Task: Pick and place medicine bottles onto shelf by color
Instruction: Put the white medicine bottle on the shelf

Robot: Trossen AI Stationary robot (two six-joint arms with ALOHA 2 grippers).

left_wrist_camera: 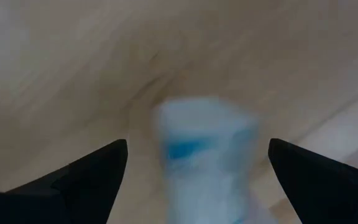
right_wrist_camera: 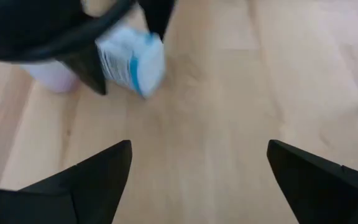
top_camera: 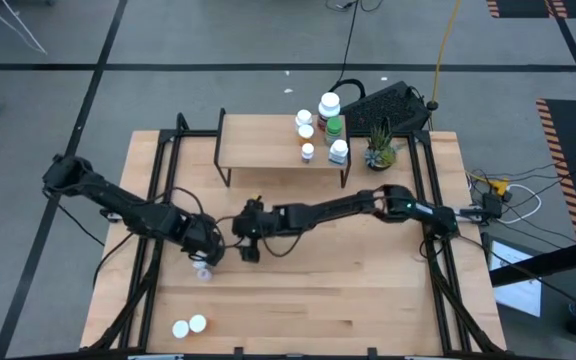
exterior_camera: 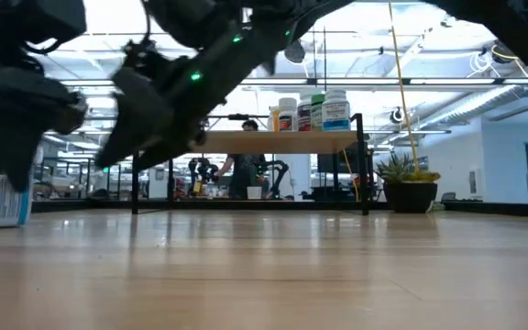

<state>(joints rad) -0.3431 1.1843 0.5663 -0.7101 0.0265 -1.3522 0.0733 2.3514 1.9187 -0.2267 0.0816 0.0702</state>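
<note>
Wooden tabletop (top_camera: 368, 300), pale planks. Shelf (top_camera: 263, 142) stands on it beyond both grippers, on thin black legs. Cluster of medicine bottles (top_camera: 323, 125) on the shelf's end, on the right arm's side. Potted plant (top_camera: 379, 152) on the tabletop just beside that end. White-and-blue bottle (top_camera: 204, 270) on the tabletop under the left gripper (top_camera: 208, 255). Two white bottles (top_camera: 189, 326) lie nearer the front edge, apart from it.
</note>
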